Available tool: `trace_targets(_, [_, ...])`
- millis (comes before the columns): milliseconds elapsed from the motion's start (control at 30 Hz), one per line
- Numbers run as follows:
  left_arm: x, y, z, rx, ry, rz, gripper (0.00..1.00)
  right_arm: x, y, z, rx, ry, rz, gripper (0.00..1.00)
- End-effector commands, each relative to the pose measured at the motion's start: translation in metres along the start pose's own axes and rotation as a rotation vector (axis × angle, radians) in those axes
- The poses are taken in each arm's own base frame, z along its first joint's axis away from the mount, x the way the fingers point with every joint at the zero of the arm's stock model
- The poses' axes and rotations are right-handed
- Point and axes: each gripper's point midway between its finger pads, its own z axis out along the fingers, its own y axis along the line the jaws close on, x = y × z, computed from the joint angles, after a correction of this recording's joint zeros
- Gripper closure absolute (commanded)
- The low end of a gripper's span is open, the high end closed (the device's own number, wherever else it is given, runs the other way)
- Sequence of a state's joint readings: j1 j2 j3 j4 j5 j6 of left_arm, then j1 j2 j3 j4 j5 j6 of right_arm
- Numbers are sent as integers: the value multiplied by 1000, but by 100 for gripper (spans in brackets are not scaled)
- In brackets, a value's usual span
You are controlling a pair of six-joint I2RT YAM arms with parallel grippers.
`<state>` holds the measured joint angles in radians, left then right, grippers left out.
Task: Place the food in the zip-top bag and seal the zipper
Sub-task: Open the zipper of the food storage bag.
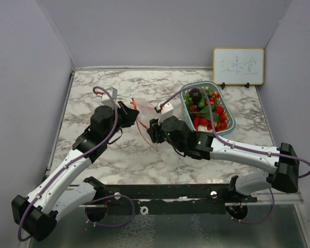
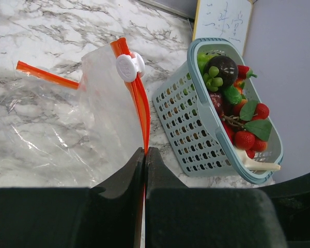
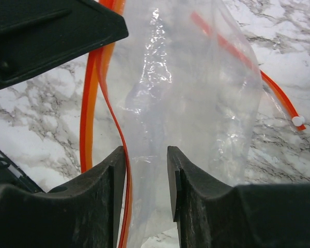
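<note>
one bag [image 2: 101, 119], left fingers [image 2: 123, 178] pinching zipper [image 2: 140, 103]

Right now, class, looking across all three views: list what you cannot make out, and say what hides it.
- Top view: zip-top bag, clear plastic, edges covered by left claw and right claw.
- Top view: whiteboard writing, too faint and small.
- Left wrist view: food deep in the basket, buried under upper pieces.
- Right wrist view: zipper lower end, behind the right claw's fingers.
</note>
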<state>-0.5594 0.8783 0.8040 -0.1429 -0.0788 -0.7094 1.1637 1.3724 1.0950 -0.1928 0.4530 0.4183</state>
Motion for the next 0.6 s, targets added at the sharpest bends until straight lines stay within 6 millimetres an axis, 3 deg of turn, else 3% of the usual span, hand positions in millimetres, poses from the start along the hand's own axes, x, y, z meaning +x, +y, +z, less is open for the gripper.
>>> trace_targets(0, [-6,-8,-4,38,-24,-18,100,-6,-11,-2,63,-33,13,62])
trace_targets(233, [-4,-18,-2,83,-9,-44,100,1,-4,15,63,-16,-6,59])
trace_targets(267, [-4,-18,-1,86,-10,-46,100,1,-3,17,61,-18,-7,61])
trace_targets(333, [-4,-20,-1,96,-11,-47,100,1,-2,19,59,-21,-8,91])
trace_targets(367, [-4,-21,-1,101,-11,-48,100,1,-3,19,70,-25,-4,97])
trace_targets(567, [3,-17,-2,105,4,-34,99,-12,-32,2,199,-91,59,98])
